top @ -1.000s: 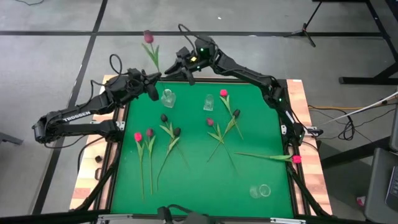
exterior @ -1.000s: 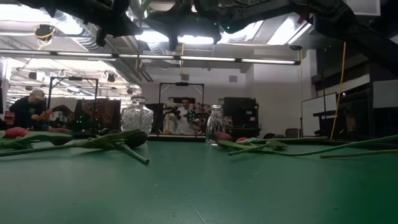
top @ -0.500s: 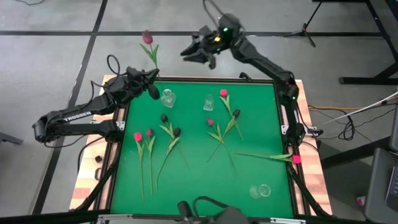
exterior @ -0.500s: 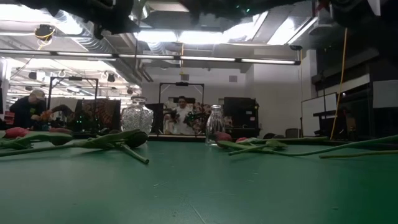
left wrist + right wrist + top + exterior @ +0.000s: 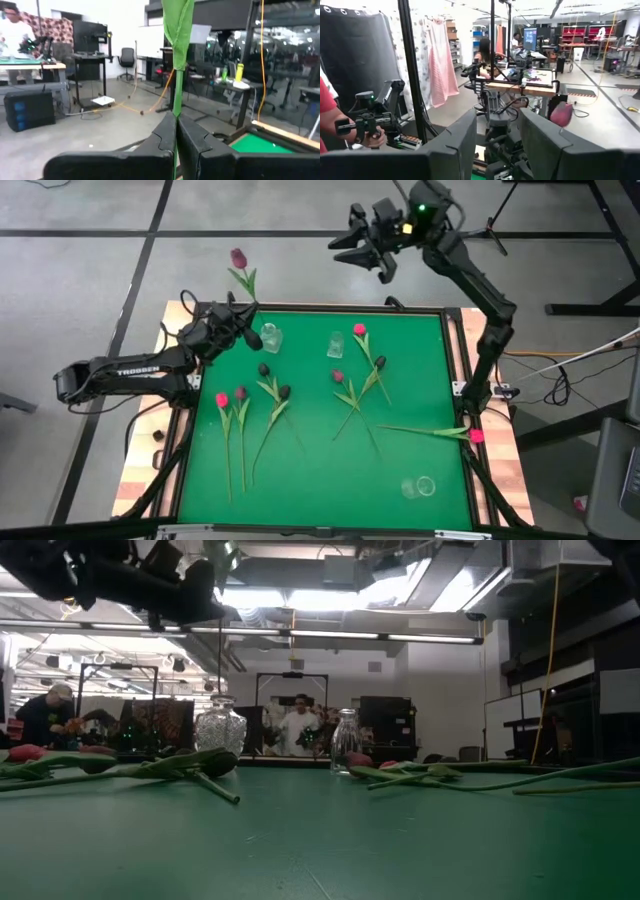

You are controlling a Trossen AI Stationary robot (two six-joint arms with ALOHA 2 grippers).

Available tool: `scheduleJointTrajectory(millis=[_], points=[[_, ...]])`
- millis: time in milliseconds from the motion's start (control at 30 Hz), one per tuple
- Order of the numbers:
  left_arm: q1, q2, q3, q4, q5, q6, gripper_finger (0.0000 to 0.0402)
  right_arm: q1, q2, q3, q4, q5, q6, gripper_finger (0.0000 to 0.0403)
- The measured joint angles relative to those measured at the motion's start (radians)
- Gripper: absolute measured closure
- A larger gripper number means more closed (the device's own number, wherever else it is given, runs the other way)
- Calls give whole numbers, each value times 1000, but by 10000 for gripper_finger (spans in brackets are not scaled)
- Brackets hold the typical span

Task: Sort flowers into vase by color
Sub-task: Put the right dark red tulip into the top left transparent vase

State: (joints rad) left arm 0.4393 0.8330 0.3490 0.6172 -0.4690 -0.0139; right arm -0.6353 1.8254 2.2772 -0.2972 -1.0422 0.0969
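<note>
While the left gripper (image 5: 243, 317) clamps a purple flower (image 5: 239, 258) by its stem at the high view's upper left, the right gripper (image 5: 362, 252), fingers parted and empty, hangs upper right.

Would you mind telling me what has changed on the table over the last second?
The right gripper swung up and away beyond the table's far edge, and now hangs open and empty. The left gripper stays shut on the purple flower, shifted slightly. The vases and lying flowers stayed put.
</note>
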Motion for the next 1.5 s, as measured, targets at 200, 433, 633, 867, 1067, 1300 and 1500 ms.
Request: scheduleJointTrajectory(millis=[200,433,633,867,1067,1300,1500], points=[[0,5,-47,43,1,-7,401,1,-19,0,-80,17,-24,255],[-2,99,-52,98,6,-10,401,26,-15,0,-196,65,-121,255],[-9,182,-52,105,13,-50,401,57,-14,-1,-243,70,-155,255],[-8,265,-52,134,11,-63,401,61,-14,-1,-262,63,-155,255],[-8,300,-97,193,10,-106,401,61,-14,-1,-263,63,-155,255],[-8,293,-157,291,8,-122,401,61,-14,-1,-263,63,-156,256],[-10,293,-160,271,16,-160,401,61,-14,-1,-263,63,-156,256]])
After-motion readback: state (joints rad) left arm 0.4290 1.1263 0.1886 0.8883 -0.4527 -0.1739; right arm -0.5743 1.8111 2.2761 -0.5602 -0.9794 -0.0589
